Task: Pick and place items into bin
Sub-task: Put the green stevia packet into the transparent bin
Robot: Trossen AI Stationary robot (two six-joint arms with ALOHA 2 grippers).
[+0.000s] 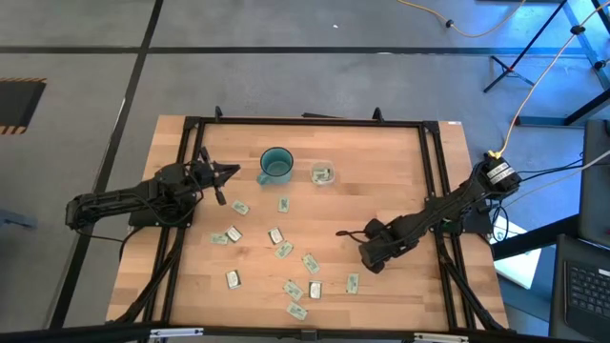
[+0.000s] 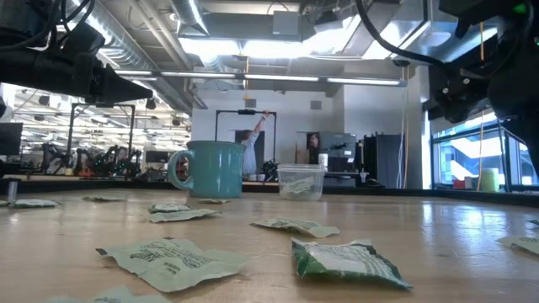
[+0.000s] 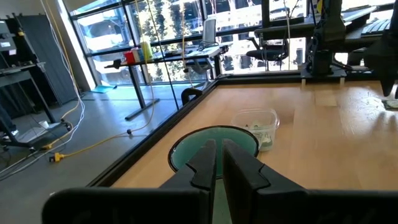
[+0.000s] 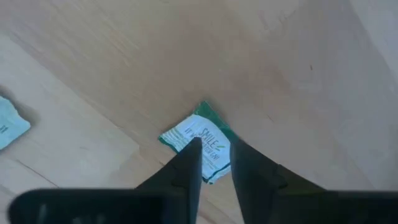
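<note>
R gripper [image 4: 214,165] is right over a green packet [image 4: 199,144], fingers a narrow gap apart w/ the packet's edge between the tips, nothing gripped yet afaict. To do this well imo: drop straight down, pinch the raised edge, lift clean. Cup [image 1: 323,174] sits well off at about 11 o'clock from it, just beside the mug [image 1: 275,165]. L gripper [image 3: 216,163] waits by the mug, nearly closed, empty.
</note>
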